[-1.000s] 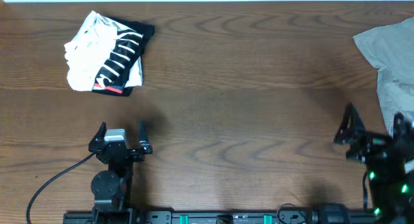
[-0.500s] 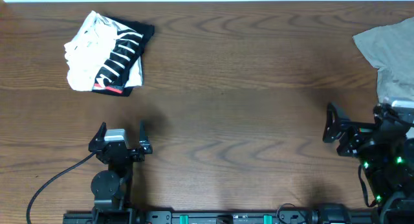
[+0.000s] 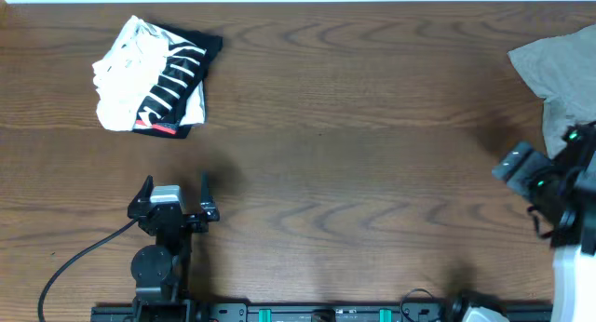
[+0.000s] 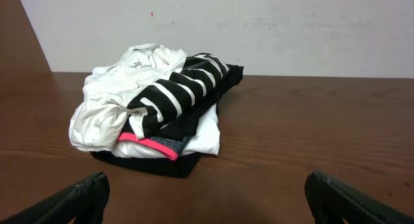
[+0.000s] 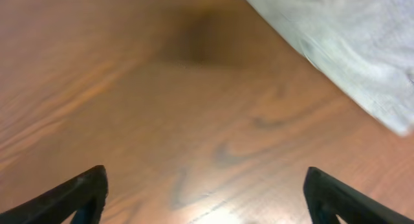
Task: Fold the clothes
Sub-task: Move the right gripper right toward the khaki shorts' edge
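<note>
Right arm has changed pose since earlier frames: wrist turned, its fingers no more seen from above, arm now close beside shorts. Right gripper jaws wide, nothing between them (only bare table below). Shorts lie loose at far right of table, partly out of frame, not moved. Left gripper wide, empty, same place. Striped garment unchanged.

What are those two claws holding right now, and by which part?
Nothing. The left gripper and right gripper are both open and empty; the khaki shorts lie untouched.
</note>
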Tool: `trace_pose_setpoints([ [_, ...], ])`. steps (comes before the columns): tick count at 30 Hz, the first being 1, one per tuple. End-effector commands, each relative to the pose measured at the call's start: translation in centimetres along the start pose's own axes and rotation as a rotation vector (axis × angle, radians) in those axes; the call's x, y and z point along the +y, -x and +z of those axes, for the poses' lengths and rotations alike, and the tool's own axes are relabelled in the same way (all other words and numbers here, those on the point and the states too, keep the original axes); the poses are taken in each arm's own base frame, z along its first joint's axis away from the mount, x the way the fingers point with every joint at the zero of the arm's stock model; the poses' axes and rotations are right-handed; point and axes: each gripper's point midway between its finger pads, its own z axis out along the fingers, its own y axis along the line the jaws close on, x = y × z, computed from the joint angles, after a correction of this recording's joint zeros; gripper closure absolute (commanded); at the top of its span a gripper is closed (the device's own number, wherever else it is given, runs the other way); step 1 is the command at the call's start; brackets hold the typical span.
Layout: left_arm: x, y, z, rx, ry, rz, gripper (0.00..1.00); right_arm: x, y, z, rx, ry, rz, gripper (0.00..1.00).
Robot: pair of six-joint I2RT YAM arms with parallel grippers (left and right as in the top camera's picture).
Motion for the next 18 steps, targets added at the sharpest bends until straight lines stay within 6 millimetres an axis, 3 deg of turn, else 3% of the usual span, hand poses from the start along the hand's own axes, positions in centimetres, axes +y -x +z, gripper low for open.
trace_pose_setpoints([
  [1,0.4,-1.7,0.1,0.048,0.023,-0.007,0.02,-2.2,0.6,1.2,0.058,-0.028,0.09,0.16],
  [4,0.3,-1.7,0.1,0.048,0.022,-0.008,0.02,-4.8,0.8,2.6,0.11,-0.045,0.17,0.25],
  [18,0.3,-1.7,0.1,0.048,0.022,-0.008,0.02,-13.0,-0.3,4.8,0.102,-0.073,0.572,0.22],
])
